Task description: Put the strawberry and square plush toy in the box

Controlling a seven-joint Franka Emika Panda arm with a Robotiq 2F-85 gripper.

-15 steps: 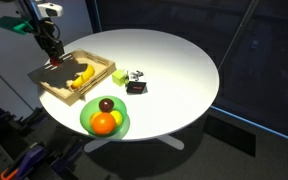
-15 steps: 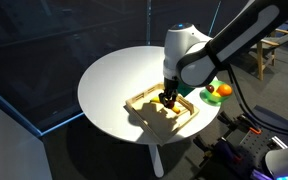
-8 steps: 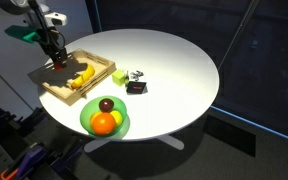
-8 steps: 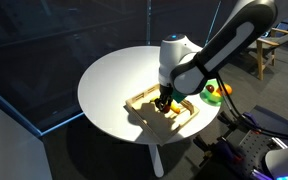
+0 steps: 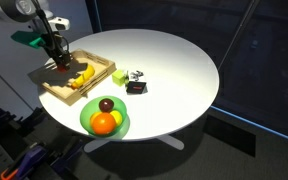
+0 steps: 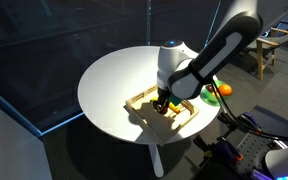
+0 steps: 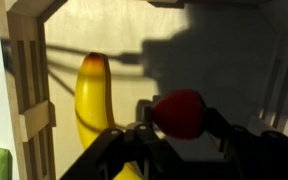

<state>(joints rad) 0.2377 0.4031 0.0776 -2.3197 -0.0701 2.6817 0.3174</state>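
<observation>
One strawberry (image 7: 181, 113) pinched between the jaws, over box (image 7: 29, 90), beside banana (image 7: 92, 95)

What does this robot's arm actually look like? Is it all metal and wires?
The arm is built from smooth, rounded white shells with dark sections between them. Near the wrist sits a teal-green piece. The gripper is black, ending in two dark jaws. Some dark cabling shows along the arm, and a round logo can be made out on a joint.
</observation>
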